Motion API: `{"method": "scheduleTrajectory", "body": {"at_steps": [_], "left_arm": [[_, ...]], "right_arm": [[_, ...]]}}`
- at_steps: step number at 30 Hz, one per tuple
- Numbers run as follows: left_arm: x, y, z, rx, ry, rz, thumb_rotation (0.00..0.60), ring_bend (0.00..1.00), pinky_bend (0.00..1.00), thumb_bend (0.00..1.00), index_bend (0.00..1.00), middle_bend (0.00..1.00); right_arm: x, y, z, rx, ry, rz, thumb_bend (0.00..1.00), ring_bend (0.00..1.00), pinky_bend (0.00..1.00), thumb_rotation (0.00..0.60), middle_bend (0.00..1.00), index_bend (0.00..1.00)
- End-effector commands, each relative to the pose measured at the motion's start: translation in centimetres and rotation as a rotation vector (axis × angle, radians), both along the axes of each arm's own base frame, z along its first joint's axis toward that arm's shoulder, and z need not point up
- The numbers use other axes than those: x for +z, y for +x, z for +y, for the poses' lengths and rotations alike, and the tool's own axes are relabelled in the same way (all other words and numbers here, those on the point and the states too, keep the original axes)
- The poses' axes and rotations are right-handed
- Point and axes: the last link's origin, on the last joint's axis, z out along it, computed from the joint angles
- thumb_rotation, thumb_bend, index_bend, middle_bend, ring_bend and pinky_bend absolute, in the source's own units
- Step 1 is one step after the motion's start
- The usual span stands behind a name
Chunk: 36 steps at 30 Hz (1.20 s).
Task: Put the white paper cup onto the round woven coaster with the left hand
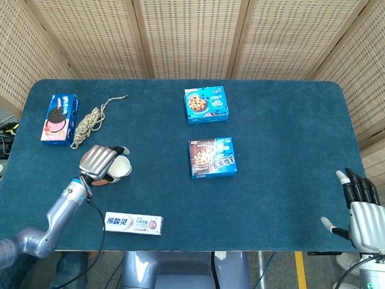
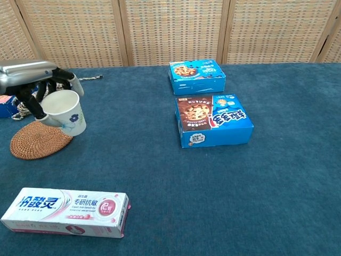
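My left hand grips the white paper cup, which has a blue flower print. The cup hangs lifted off the table, just above the right edge of the round woven coaster. In the head view the left hand covers most of the coaster, and the cup shows at its right side. My right hand stays open near the table's front right corner, holding nothing.
A toothpaste box lies in front of the coaster. Two blue cookie boxes sit mid-table. A coil of rope and a pink-and-blue biscuit box lie behind the coaster at the far left.
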Motion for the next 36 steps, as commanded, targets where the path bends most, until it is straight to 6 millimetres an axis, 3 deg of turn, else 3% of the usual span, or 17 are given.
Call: {"method": "scheduleTrajectory", "body": {"at_steps": [1,6,14,20,36], "left_arm": [[2.0,-3.0,0.7,0.095,0.022,-0.008,0.600,0.54,0.54,0.01,0.32,0.44],[2.5,-6.7,0.9,0.197,0.009,0.006,0.600,0.54,0.54,0.02,0.32,0.45],[2.0,-10.1,1.2,0.286,-0.004,-0.038,0.600,0.54,0.54,0.03,0.33,0.45],[1.9,-10.6,1.6,0.277,-0.005,-0.055,0.600,0.54,0.54,0.03,0.33,0.45],[2.4,-9.7,3.0,0.249,0.030,-0.105,0.600,0.52,0.54,0.03,0.33,0.44]], "right_arm": [[-0.1,0.0,0.0,-0.001,0.002,0.002,0.00,0.00,0.00,0.600,0.00,0.04],[-0.3,0.0,-0.1,-0.004,0.007,0.005,0.00,0.00,0.00,0.600,0.00,0.04],[-0.6,0.0,-0.2,-0.006,0.015,0.013,0.00,0.00,0.00,0.600,0.00,0.04],[-0.9,0.1,-0.2,-0.008,0.021,0.019,0.00,0.00,0.00,0.600,0.00,0.04],[-0.9,0.0,-0.2,-0.013,0.023,0.022,0.00,0.00,0.00,0.600,0.00,0.04]]}}
